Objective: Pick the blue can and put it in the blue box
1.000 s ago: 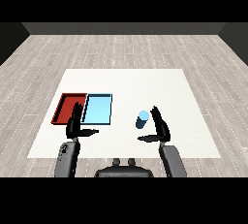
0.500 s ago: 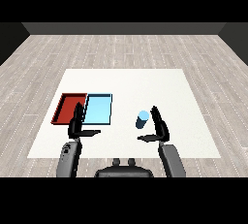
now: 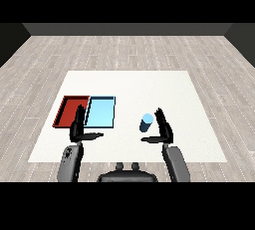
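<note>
One small light blue cylindrical can (image 3: 147, 121) stands upright on the white table (image 3: 149, 87), well right of two shallow trays lying side by side: one red tray (image 3: 65, 112), one light blue tray (image 3: 101, 112). The right hand (image 3: 163, 130) is just beside the can, fingers straight, thumb apart. The left hand (image 3: 78, 127) is raised near the trays, open too.

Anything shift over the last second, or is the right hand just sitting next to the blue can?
No visible change. The right hand stays open just right of the blue can, fingers up and thumb reaching under it, not curled round it. The can stands where it was on the white table. The left hand stays open in front of the red tray and light blue tray.
</note>
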Robot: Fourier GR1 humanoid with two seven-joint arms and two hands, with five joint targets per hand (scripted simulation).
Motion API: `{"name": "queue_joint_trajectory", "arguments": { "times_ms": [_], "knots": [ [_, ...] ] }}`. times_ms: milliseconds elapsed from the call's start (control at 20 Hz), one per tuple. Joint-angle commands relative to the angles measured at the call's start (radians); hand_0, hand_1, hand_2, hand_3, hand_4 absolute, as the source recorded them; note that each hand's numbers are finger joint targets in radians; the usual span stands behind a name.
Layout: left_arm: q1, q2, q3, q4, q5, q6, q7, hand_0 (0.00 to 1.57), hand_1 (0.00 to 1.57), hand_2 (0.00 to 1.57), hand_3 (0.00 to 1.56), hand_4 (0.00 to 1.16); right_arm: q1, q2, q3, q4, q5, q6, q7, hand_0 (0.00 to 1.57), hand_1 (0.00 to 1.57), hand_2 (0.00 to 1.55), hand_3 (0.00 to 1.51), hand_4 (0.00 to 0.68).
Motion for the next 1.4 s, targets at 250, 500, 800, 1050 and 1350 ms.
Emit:
{"name": "queue_joint_trajectory", "arguments": {
  "times_ms": [250, 500, 800, 1050, 1350],
  "knots": [
    [-0.003, -0.016, -0.026, -0.016, -0.038, 0.037, 0.021, 0.00, 0.00, 0.00, 0.00, 0.00, -0.073, 0.007, -0.006, 0.183, -0.021, -0.059, -0.023, 0.00, 0.00, 0.00, 0.00, 0.000],
    [0.034, 0.019, 0.011, -0.097, 0.031, -0.017, 0.061, 0.00, 0.00, 0.00, 0.00, 0.00, -0.100, 0.007, -0.055, 0.210, -0.036, -0.020, -0.004, 0.00, 0.00, 0.00, 0.00, 0.000],
    [-0.003, 0.025, 0.026, 0.010, -0.006, 0.008, -0.026, 0.00, 0.00, 0.00, 0.00, 0.00, -0.125, -0.001, -0.077, 0.286, -0.076, -0.021, -0.012, 0.00, 0.00, 0.00, 0.00, 0.000],
    [0.004, 0.005, -0.012, -0.055, -0.004, 0.012, 0.041, 0.00, 0.00, 0.00, 0.00, 0.00, -0.264, 0.002, -0.121, 0.386, -0.115, -0.020, 0.027, 0.00, 0.00, 0.00, 0.00, 0.000],
    [-0.012, 0.004, 0.009, 0.007, -0.016, 0.028, -0.028, 0.00, 0.00, 0.00, 0.00, 0.00, -0.321, 0.008, -0.088, 0.582, -0.150, -0.050, -0.116, 0.00, 0.00, 0.00, 0.00, 0.000]
  ]
}}
